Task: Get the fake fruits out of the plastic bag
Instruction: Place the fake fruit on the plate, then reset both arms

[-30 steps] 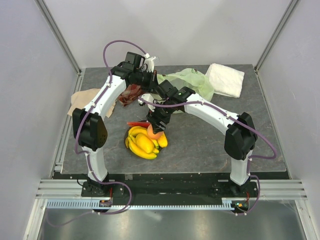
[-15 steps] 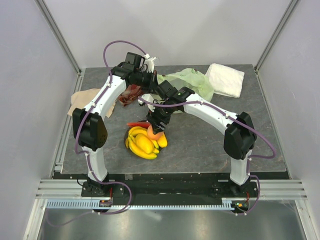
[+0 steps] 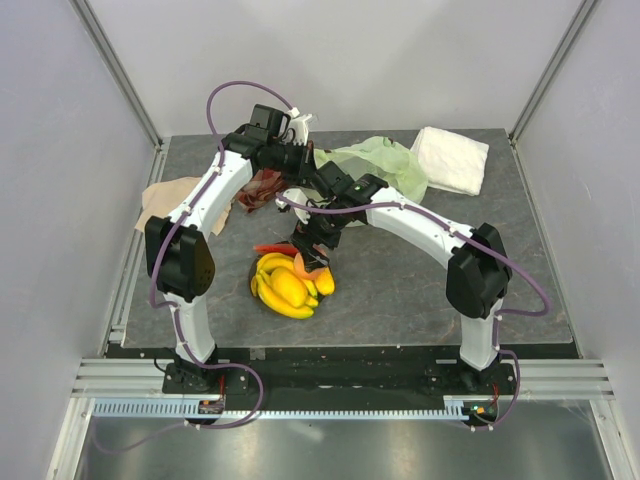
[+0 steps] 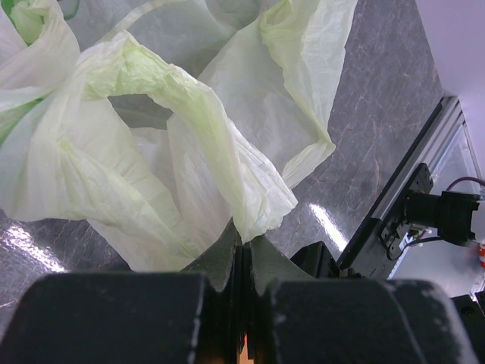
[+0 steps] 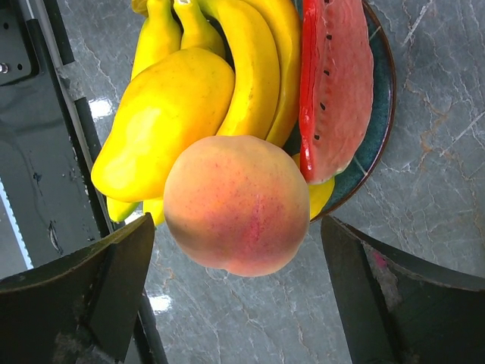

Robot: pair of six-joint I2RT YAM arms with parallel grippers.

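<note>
The pale yellow-green plastic bag [image 3: 375, 160] lies crumpled at the back of the table. My left gripper [image 3: 308, 157] is shut on a fold of its edge, as the left wrist view shows: bag [image 4: 151, 152], gripper [image 4: 242, 244]. The peach [image 5: 236, 205] rests on the pile of fruits on a dark plate [image 5: 379, 136], with the banana bunch [image 5: 250, 68], a yellow oblong fruit [image 5: 167, 114] and the watermelon slice [image 5: 337, 83]. My right gripper [image 5: 236, 227] is open, with a finger on each side of the peach and clear of it. From above it [image 3: 312, 252] hangs over the pile [image 3: 288, 285].
A white folded towel [image 3: 450, 158] lies at the back right beside the bag. A red checked cloth [image 3: 262, 188] and a tan sheet [image 3: 160, 200] lie at the left under my left arm. The black front rail runs close to the plate.
My right gripper has opened wider over the peach. The peach stays on the pile. The left arm and bag have not moved.
</note>
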